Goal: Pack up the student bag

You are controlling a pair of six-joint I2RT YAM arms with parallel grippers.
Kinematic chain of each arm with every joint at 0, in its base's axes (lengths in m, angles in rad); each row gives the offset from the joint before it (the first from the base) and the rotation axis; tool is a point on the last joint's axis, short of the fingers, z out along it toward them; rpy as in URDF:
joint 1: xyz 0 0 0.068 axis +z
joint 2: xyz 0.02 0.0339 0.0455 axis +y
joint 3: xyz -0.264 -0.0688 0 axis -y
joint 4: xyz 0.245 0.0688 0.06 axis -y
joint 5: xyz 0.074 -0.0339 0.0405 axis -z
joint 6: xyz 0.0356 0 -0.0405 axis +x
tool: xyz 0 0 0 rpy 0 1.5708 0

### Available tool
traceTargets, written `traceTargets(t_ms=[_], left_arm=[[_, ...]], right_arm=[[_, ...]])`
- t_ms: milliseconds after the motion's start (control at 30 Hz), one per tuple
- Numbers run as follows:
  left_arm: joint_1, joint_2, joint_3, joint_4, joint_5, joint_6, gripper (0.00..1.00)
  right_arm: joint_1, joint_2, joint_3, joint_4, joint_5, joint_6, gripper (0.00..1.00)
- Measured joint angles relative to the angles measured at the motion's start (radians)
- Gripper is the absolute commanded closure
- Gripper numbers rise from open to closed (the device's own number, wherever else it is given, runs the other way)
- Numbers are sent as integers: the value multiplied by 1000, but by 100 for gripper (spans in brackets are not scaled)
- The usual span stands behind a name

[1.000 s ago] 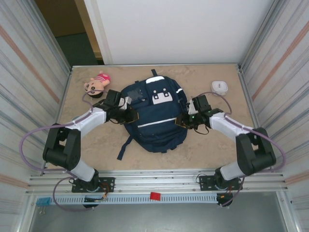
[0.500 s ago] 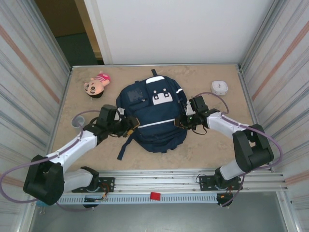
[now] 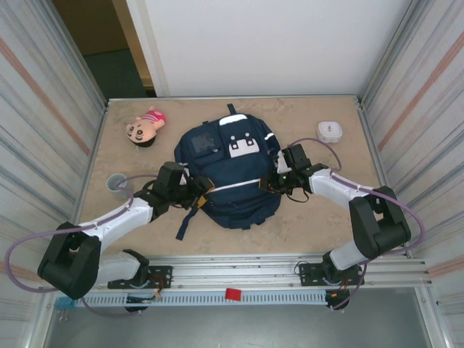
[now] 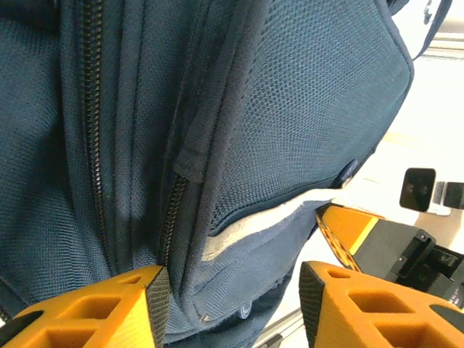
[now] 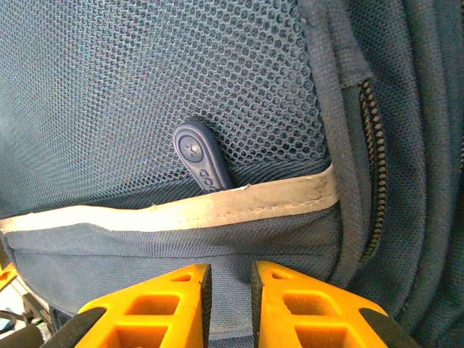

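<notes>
The student bag (image 3: 230,172), navy with white trim, lies flat mid-table with its top toward the far wall. My left gripper (image 3: 201,190) is at its lower-left side. In the left wrist view this gripper (image 4: 232,308) is open, with the bag's side fabric (image 4: 290,109) and a zipper (image 4: 90,109) between and above the orange fingers (image 4: 94,315). My right gripper (image 3: 275,181) is at the bag's right side. In the right wrist view it (image 5: 229,304) is nearly closed on navy fabric just below the mesh pocket's white trim (image 5: 181,212), where a dark blue tab (image 5: 199,156) sticks out.
A pink doll (image 3: 145,126) lies at the far left of the table. A grey cup (image 3: 115,183) stands left of my left arm. A small white object (image 3: 330,131) sits far right. Metal walls close in both sides.
My left arm has swung down from the bag's upper-left side to its lower-left side, uncovering the grey cup. The right gripper has shifted slightly toward the bag.
</notes>
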Motion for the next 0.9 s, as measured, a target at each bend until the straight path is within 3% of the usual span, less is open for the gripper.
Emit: traceTargets(t_ms=[267, 333, 433, 500, 667, 900], left_arm=[[-18, 35, 0, 8, -17, -2, 49], [-26, 52, 0, 19, -24, -5, 58], [-32, 80, 0, 48, -26, -24, 86], [-33, 85, 0, 63, -26, -44, 99], [-43, 52, 0, 84, -31, -121, 100], [-43, -3, 1, 96, -40, -193, 100]], right_arm=[[11, -9, 0, 0, 3, 0, 76], [12, -14, 0, 0, 3, 0, 74], [13, -27, 0, 0, 4, 0, 72], [16, -48, 0, -3, 11, 0, 68], [76, -174, 13, -64, 107, -21, 58], [249, -420, 11, -99, 249, -25, 52]])
